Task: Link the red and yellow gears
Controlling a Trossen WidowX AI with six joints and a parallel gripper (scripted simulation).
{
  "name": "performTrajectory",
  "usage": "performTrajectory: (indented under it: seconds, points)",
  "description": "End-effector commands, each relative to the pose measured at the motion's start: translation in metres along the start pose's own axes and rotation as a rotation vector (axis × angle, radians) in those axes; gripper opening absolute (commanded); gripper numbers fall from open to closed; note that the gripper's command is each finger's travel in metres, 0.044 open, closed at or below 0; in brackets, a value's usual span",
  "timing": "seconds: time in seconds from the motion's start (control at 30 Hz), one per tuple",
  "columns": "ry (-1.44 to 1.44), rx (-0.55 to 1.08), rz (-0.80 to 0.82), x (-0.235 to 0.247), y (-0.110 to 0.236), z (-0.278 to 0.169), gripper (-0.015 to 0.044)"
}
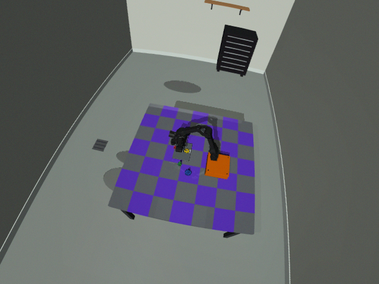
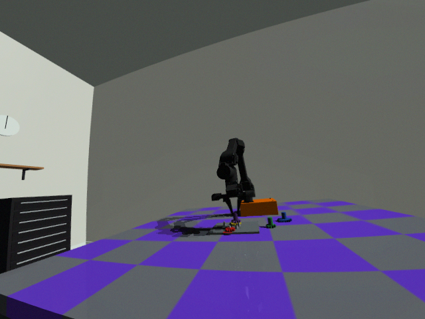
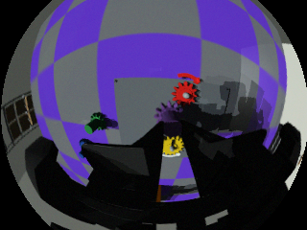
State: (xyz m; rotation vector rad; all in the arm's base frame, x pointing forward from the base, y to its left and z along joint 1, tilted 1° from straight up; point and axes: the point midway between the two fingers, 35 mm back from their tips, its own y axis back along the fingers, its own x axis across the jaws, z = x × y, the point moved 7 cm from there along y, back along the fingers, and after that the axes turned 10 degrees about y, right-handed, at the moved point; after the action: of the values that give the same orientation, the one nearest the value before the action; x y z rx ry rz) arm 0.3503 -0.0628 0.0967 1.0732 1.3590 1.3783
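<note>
The grey board bears the red gear and the yellow gear. My gripper is shut on the purple gear and holds it low over the board, between the red and yellow gears in the wrist view. The fingers hide its handle partly; its exact height over any peg is unclear. The green gear and the blue gear stand on the table.
An orange box lies beside the arm's base. The red arrow is beside the red gear, and the white arrow is beside the yellow gear. The arm's shadow falls across part of the board.
</note>
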Motion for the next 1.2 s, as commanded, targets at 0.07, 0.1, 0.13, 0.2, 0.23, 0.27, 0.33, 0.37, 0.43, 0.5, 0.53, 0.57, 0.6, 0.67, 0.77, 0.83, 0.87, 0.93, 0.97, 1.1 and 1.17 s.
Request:
performTrajectory:
  seconds: [0.07, 0.1, 0.13, 0.2, 0.23, 0.27, 0.33, 0.37, 0.43, 0.5, 0.53, 0.57, 0.6, 0.67, 0.77, 0.83, 0.87, 0.93, 0.97, 1.1, 1.17]
  points:
    - [-0.101, 0.003, -0.003, 0.0, -0.008, 0.0, 0.0]
    - [-0.128, 0.003, -0.003, 0.0, -0.01, 0.0, 0.0]
    - [-0.156, 0.003, -0.003, 0.0, -0.012, 0.0, 0.0]
    - [-0.212, 0.003, -0.003, 0.0, -0.015, 0.0, 0.0]
    - [-0.239, 0.003, -0.003, 0.0, -0.016, 0.0, 0.0]
    - [-0.264, 0.003, -0.003, 0.001, -0.018, -0.001, 0.0]
    - [-0.314, 0.003, -0.003, 0.0, -0.021, -0.001, 0.0]
    - [-0.342, 0.003, -0.003, 0.0, -0.02, -0.001, 0.0]
    - [-0.4, 0.003, -0.003, 0.0, -0.02, -0.001, 0.0]
    - [-0.429, 0.003, -0.003, 0.0, -0.02, -0.001, 0.0]
    - [-0.427, 0.003, -0.003, 0.0, -0.02, -0.001, 0.0]
    - [-0.42, 0.003, -0.003, 0.0, -0.02, -0.001, 0.0]
    - [-0.411, 0.003, -0.003, 0.0, -0.02, -0.001, 0.0]
    - [-0.385, 0.003, -0.003, 0.0, -0.021, -0.001, 0.0]
    - [-0.329, 0.003, -0.003, 0.0, -0.021, 0.0, 0.0]
    - [-0.281, 0.003, -0.003, 0.0, -0.022, 0.0, 0.0]
    - [-0.252, 0.003, -0.003, 0.0, -0.022, 0.0, 0.0]
    - [-0.196, 0.003, -0.003, 0.001, -0.022, 0.0, 0.0]
    - [-0.171, 0.003, -0.003, 0.001, -0.023, 0.0, 0.0]
    - [-0.065, 0.003, -0.003, 0.001, -0.023, -0.001, 0.0]
    - [-0.013, 0.003, -0.003, 0.0, -0.024, -0.001, 0.0]
